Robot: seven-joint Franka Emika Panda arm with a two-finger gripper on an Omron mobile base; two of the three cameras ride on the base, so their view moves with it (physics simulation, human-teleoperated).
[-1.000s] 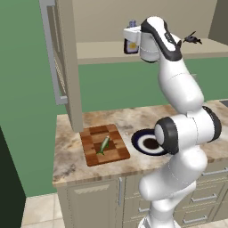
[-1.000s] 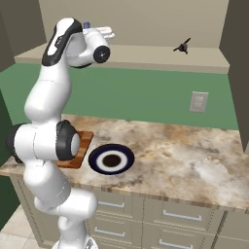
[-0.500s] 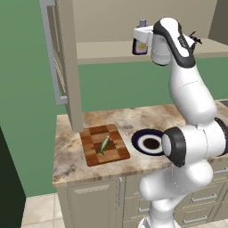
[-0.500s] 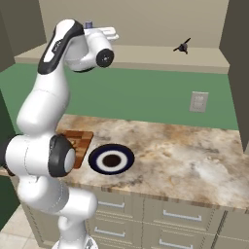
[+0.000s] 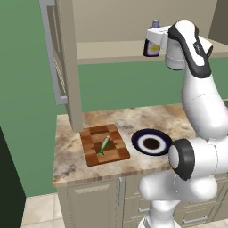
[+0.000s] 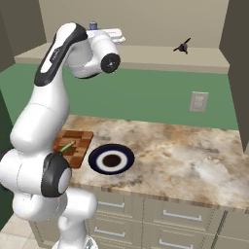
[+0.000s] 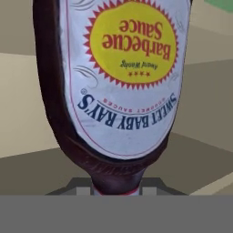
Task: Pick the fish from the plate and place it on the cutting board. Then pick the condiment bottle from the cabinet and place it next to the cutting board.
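Observation:
My gripper (image 5: 153,36) is up at the shelf of the cabinet (image 5: 107,48), shut on the condiment bottle (image 5: 152,46). The bottle is dark brown with a yellow-and-white label, and its pale cap (image 6: 93,25) sticks up above the hand. In the hand view the condiment bottle (image 7: 123,77) looms close, its label upside down. Down on the counter the green fish (image 5: 104,145) lies on the checkered cutting board (image 5: 91,155). Right of the board sits the plate (image 5: 141,136) with its navy rim and nothing on it.
A small dark spiky object (image 6: 183,46) sits on the shelf to the right. The cabinet door (image 5: 55,58) stands open at the left, above the board. A wall outlet (image 6: 198,101) is behind the marble counter (image 6: 185,155), which stretches right of the plate.
The gripper has carried the bottle to the right along the shelf front in the left base view, and the arm's elbow has swung right. Fish, board and plate have not moved.

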